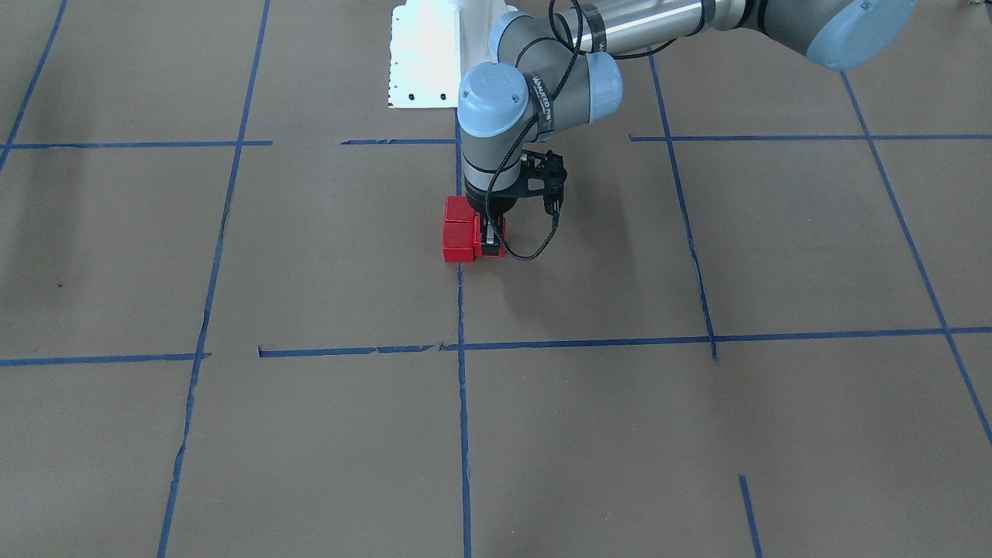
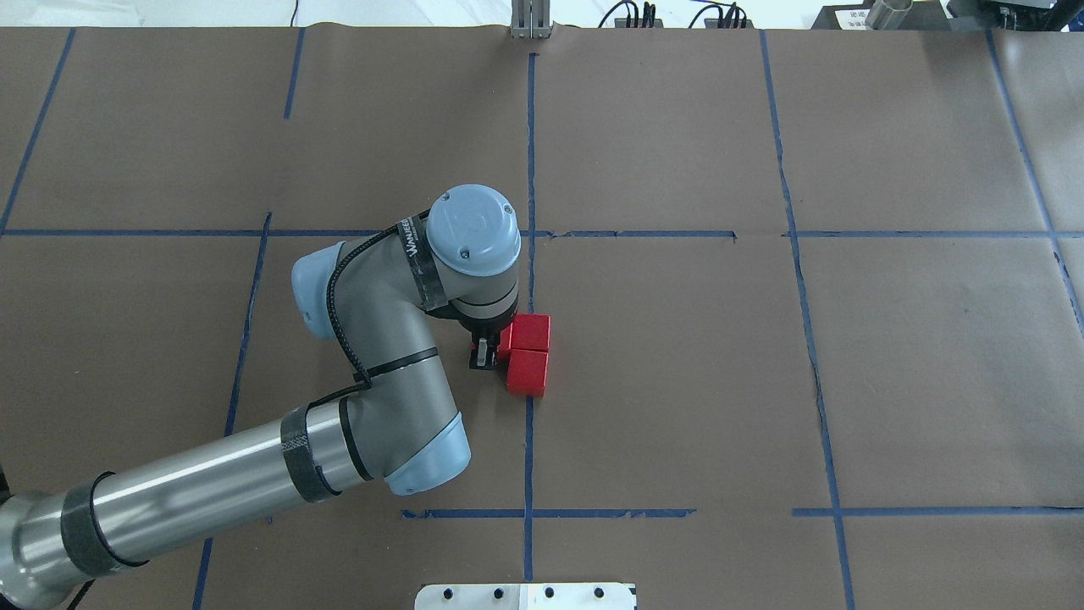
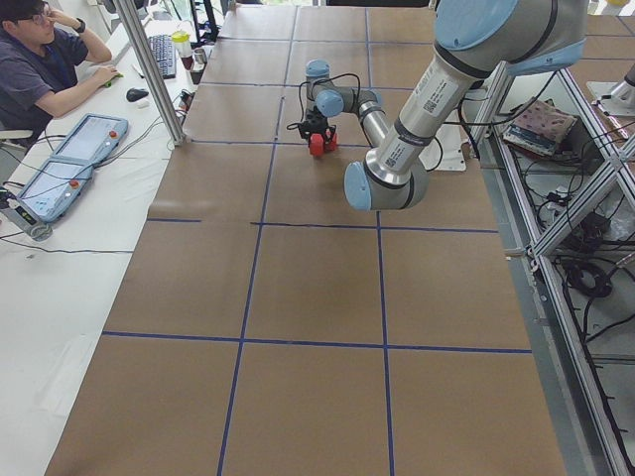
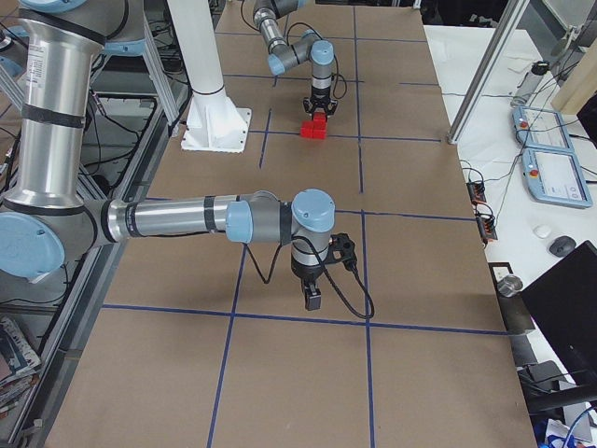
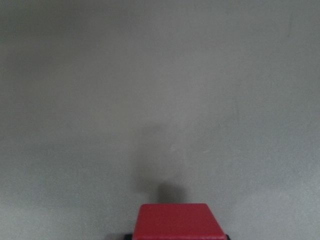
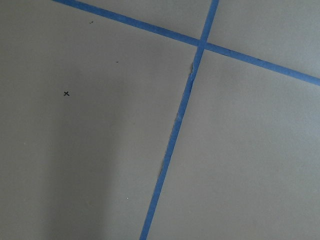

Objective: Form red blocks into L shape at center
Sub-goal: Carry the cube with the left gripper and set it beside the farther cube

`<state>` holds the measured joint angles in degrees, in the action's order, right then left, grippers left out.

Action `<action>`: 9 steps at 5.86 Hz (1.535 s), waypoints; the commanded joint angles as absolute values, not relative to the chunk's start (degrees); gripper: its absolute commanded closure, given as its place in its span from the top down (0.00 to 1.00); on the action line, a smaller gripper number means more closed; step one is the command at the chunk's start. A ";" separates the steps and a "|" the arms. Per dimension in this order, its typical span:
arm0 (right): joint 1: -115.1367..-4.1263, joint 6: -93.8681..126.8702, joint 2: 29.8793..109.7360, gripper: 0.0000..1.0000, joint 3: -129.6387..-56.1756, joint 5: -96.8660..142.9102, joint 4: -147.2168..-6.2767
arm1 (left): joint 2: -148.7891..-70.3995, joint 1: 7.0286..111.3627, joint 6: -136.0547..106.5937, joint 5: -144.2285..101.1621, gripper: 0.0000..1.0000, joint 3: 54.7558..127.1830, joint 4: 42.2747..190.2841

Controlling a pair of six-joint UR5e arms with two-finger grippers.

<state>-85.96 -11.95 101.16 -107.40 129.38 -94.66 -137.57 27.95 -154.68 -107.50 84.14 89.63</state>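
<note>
Three red blocks sit together at the center (image 2: 644,373), on the vertical blue tape line (image 2: 529,457). Two of them (image 2: 529,333) (image 2: 527,373) touch in a short row. The third red block (image 5: 175,220) sits beside the first, making an L, and rests on the paper. My left gripper (image 1: 490,246) points straight down and is shut on this third block; it also shows in the overhead view (image 2: 484,354). My right gripper (image 4: 311,299) hangs over a tape crossing far from the blocks. It shows only in the exterior right view, so I cannot tell whether it is open or shut.
The robot's white base (image 1: 426,54) stands just behind the blocks. The left arm's elbow (image 2: 398,457) hangs over the paper left of the tape line. An operator (image 3: 45,59) sits at a side desk with teach pendants (image 3: 69,164).
</note>
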 commanded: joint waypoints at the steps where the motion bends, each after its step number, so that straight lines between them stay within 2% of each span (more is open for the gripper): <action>1: -85.96 -11.95 101.16 1.00 -107.32 129.37 -94.66 | -137.64 27.95 -154.34 -107.49 0.11 83.76 89.65; 7: -85.96 -11.95 101.16 1.00 -107.32 129.37 -94.66 | -137.72 28.21 -154.85 -107.49 0.22 83.15 91.13; 9: -85.96 -11.95 101.16 1.00 -107.40 129.29 -94.66 | -137.64 28.21 -156.70 -107.49 0.22 83.14 91.14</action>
